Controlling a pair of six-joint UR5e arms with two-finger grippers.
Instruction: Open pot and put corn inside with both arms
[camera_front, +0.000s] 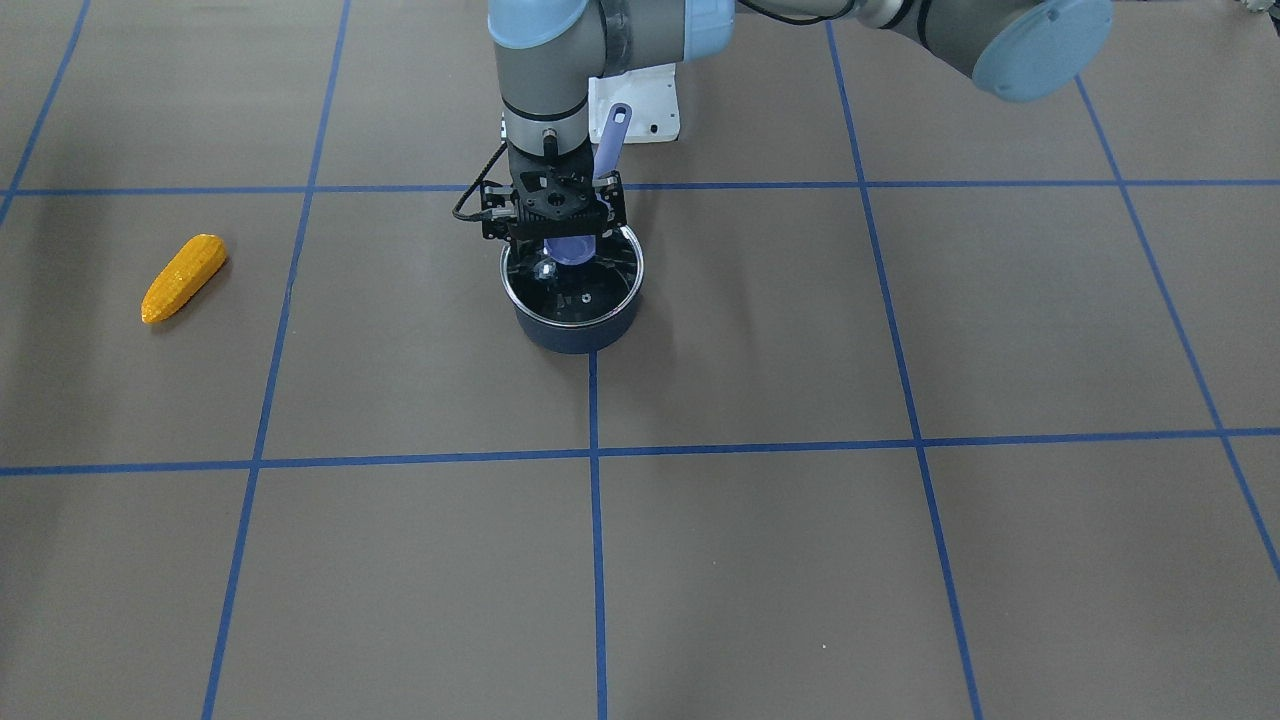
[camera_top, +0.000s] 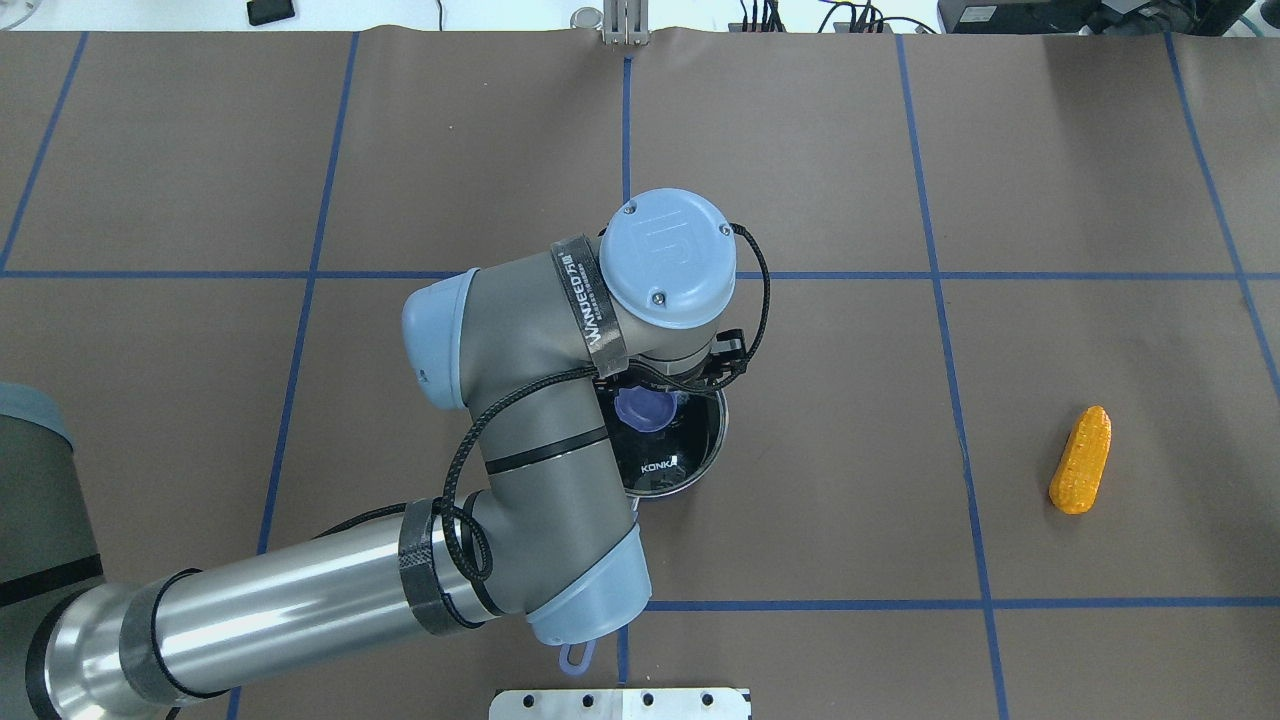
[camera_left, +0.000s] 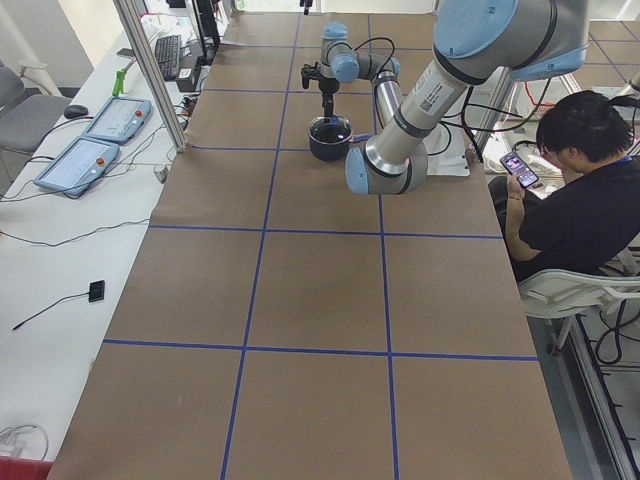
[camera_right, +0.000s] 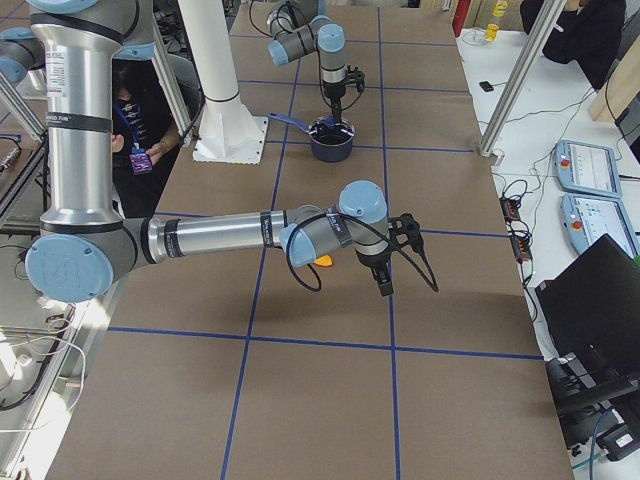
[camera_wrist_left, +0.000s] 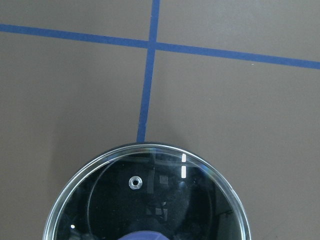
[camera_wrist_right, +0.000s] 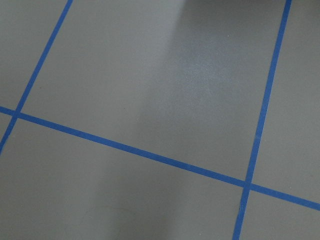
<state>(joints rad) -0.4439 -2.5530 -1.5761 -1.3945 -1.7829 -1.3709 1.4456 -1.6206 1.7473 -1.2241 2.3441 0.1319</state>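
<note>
Front-facing view: pot (camera_front: 575, 328) is set mid-table (camera_front: 800, 560) at the end of a blue tape line (camera_front: 596, 420), glass lid (camera_front: 592, 288) seated on it, contents not discernible; its handle (camera_front: 612, 140) is directed toward the white base mount (camera_front: 655, 110). Left gripper (camera_front: 566, 235) is lowered straight over the lid's blue knob (camera_front: 570, 250); whether the jaws are clamped cannot be told. Corn (camera_front: 183, 278) is laid well apart on the robot's right, long axis diagonal, tapered end away from the robot. Overhead view: pot is largely covered by the left wrist; knob, part of the rim and the handle tip are seen; corn is unobstructed. Left view: a seated operator (camera_left: 575, 190) is recorded beside the table. Right view: right gripper (camera_right: 385, 280) is hung above the table near the corn, which is half hidden behind the arm; jaw state cannot be told. Wrist views: lid and tape; bare table and tape.
</note>
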